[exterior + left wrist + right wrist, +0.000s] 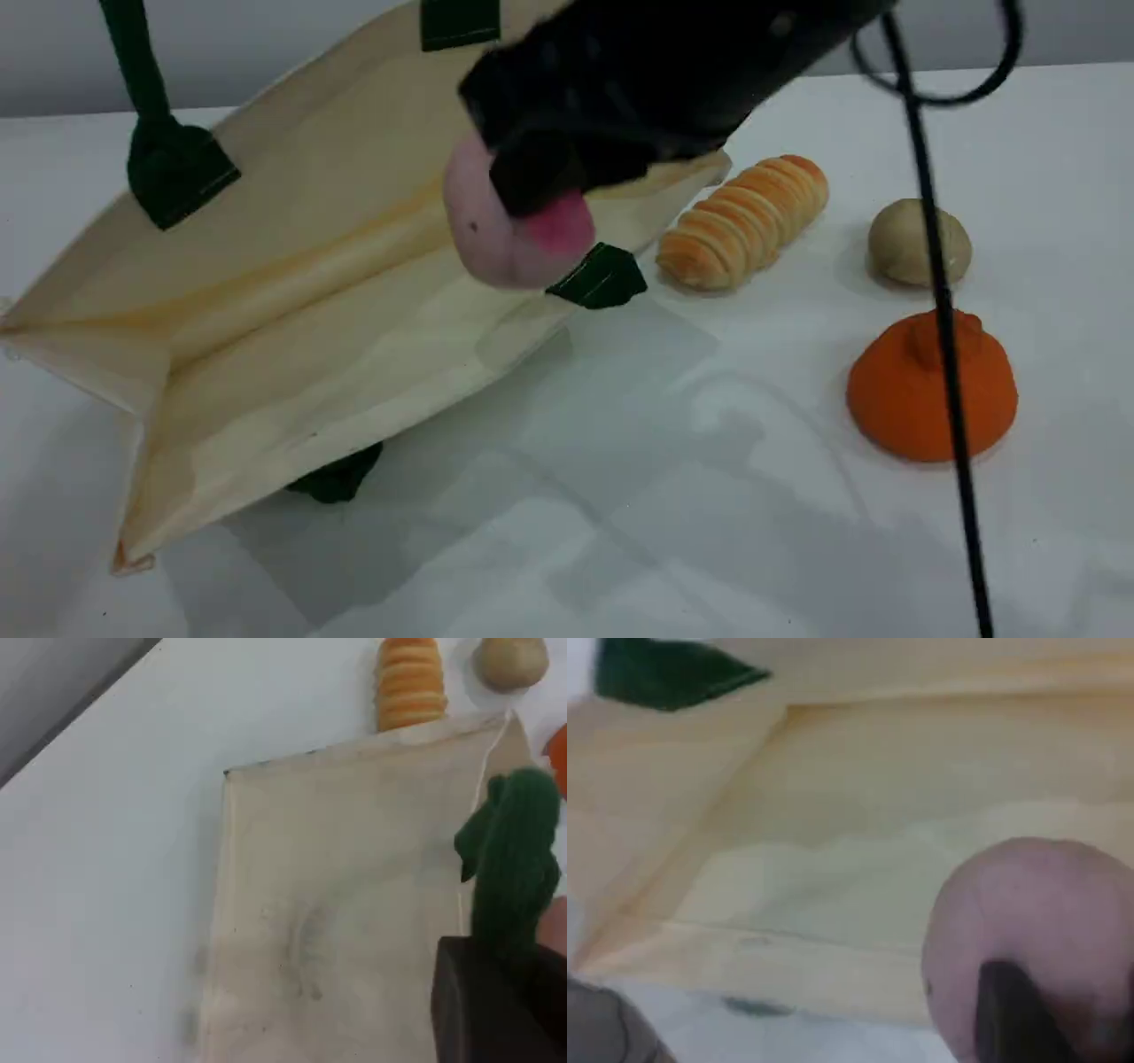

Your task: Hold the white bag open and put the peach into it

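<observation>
The white bag (pixel 292 292) lies on its side with its mouth gaping toward the right, so its cream inside (pixel 868 815) shows. One dark green rope handle (pixel 133 53) rises taut out of the top of the scene view. In the left wrist view my left gripper (pixel 509 970) is shut on that handle (pixel 514 850). My right gripper (pixel 536 195) is shut on the peach (pixel 500 235), pale pink with a magenta patch. The peach (pixel 1036 930) hangs just above the bag's open mouth, over the lower inner wall. A dark fingertip (pixel 1014 1019) presses on it.
To the right of the bag lie a ridged orange bread roll (pixel 744 221), a beige potato (pixel 917 241) and an orange stemmed fruit (pixel 930 390). A black cable (pixel 939 292) hangs down across the right side. A green tab (pixel 602 276) sits at the bag's near rim.
</observation>
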Motion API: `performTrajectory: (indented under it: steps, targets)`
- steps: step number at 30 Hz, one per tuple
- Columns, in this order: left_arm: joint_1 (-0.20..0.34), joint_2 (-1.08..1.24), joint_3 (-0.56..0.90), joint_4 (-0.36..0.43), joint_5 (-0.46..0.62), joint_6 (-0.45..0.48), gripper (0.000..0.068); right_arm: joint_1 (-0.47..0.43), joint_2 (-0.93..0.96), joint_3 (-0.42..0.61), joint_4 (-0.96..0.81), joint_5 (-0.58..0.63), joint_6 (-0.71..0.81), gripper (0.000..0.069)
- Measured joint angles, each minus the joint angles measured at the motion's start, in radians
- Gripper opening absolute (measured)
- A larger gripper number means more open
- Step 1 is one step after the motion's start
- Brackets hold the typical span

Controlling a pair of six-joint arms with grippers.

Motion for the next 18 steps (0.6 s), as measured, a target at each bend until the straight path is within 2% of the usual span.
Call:
performTrajectory:
  steps: [8, 18]
  targets:
    - [0.000, 0.000, 0.000, 0.000, 0.000, 0.000, 0.0105, 0.000, 0.127, -0.094, 0.081, -0.005, -0.085, 0.0172]
    - [0.000, 0.000, 0.000, 0.001, 0.000, 0.000, 0.0104, 0.000, 0.192, -0.136, 0.110, -0.028, -0.100, 0.0172]
